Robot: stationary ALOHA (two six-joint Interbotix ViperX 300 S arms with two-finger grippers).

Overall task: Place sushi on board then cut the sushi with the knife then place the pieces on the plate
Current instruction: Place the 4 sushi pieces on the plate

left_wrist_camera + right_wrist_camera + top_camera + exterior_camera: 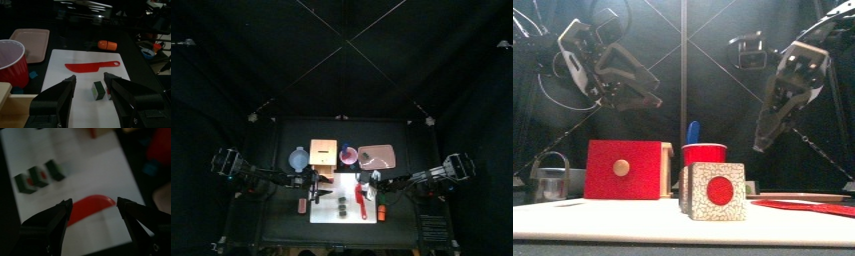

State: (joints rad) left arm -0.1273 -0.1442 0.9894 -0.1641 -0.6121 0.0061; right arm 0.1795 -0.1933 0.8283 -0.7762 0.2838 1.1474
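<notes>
The white board (345, 190) lies at the table's front middle. Three dark green sushi pieces (40, 175) stand close together on it, apart from each other; from the front (716, 192) they show red centres. The red knife (90, 66) lies flat on the board beside them (90, 208). My left gripper (90, 82) hangs open above the board, with one sushi piece (99, 90) showing between its jaws below. My right gripper (93, 210) is open above the red knife, holding nothing. The pink plate (376, 155) sits at the back right.
Behind the board stand the wooden box (322, 153), the red cup (704, 153) with a blue knife (694, 132), and the blue-grey bowl (299, 158). An orange toy (107, 45) lies right of the board and a red toy (302, 205) left of it.
</notes>
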